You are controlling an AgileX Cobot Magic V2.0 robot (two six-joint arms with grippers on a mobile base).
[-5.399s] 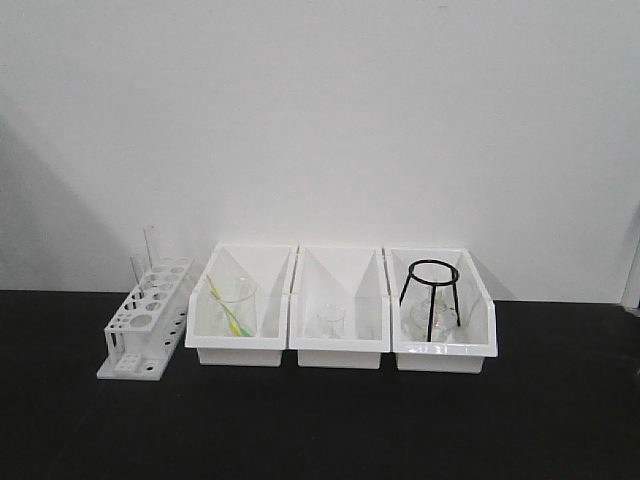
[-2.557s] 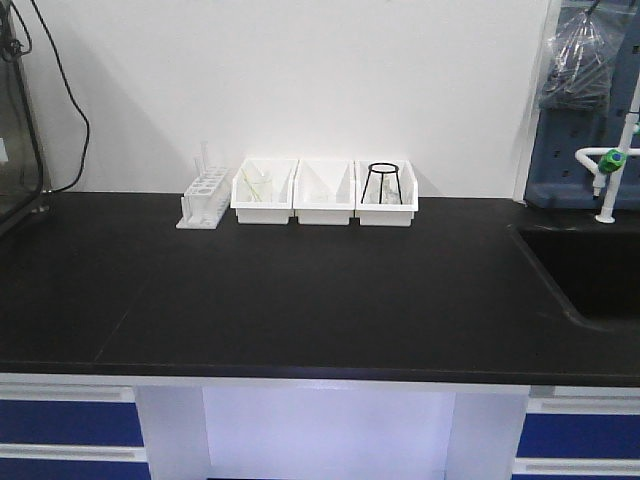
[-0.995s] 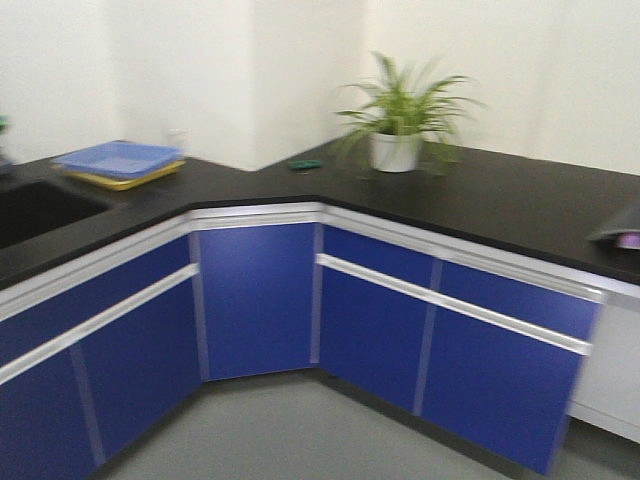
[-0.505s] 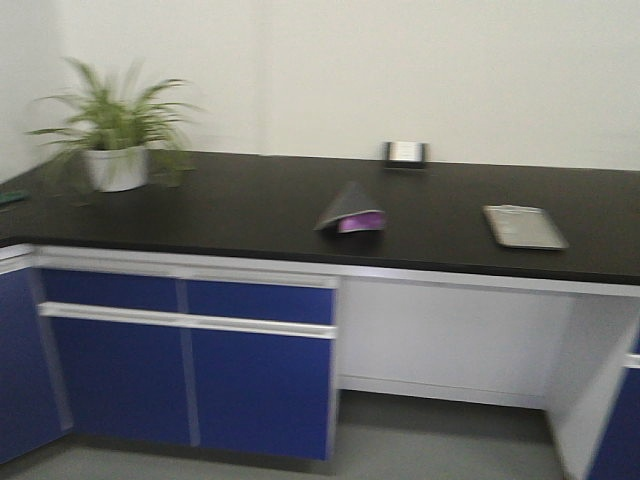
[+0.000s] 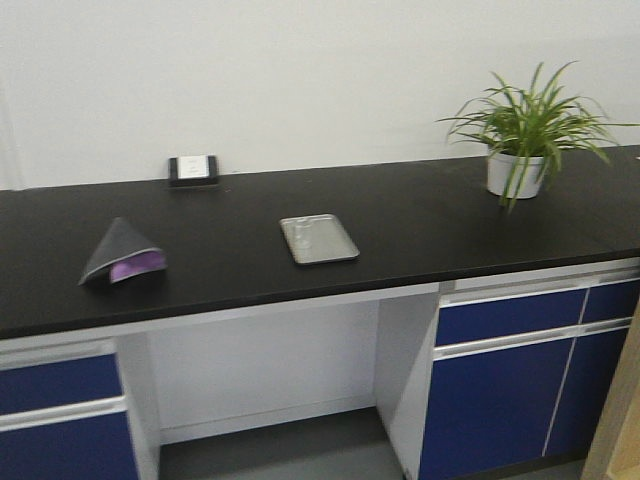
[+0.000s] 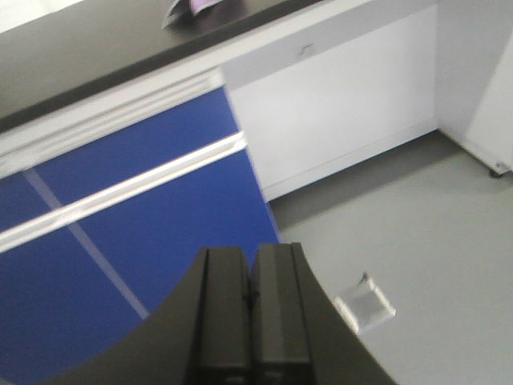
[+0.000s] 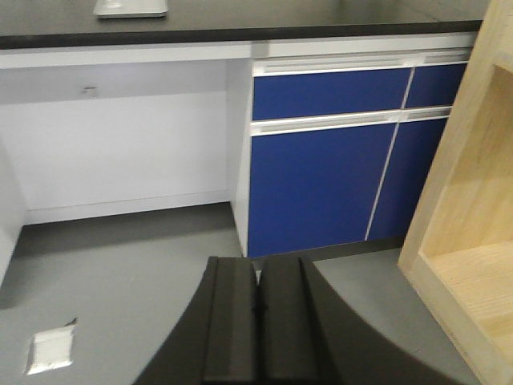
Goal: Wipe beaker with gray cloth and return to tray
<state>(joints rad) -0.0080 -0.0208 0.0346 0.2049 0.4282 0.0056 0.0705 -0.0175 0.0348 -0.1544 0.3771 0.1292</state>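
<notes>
Jaws on the left gripper (image 6: 252, 269) are pressed flat together with nothing between them. The right gripper (image 7: 258, 281) shows the same state: shut tight, holding nothing. Both grippers hang below table height, over the gray floor (image 6: 417, 216) in front of the cabinets.

Check the front view from left to right:

1. The cloth (image 5: 122, 255) sits on the left part of the black table (image 5: 430, 215). It is folded into a raised triangle, and its purple underside shows at the open front edge.
2. A small black-and-white box (image 5: 193, 169) stands against the wall, behind the gap between the cloth and the tray.
3. The tray (image 5: 318, 239) lies flat near the middle of the table, above the open white recess. It is right of the cloth and well apart from it.
4. A plant (image 5: 520, 130) in a white pot stands near the right end of the table.

In the left wrist view you see one corner of the cloth at the top edge, above a blue door (image 6: 120, 241). In the right wrist view you see the tray's front rim at the top left. A wooden shelf unit (image 7: 465, 200) fills the right side. A small white patch (image 7: 50, 347) lies on the floor.
</notes>
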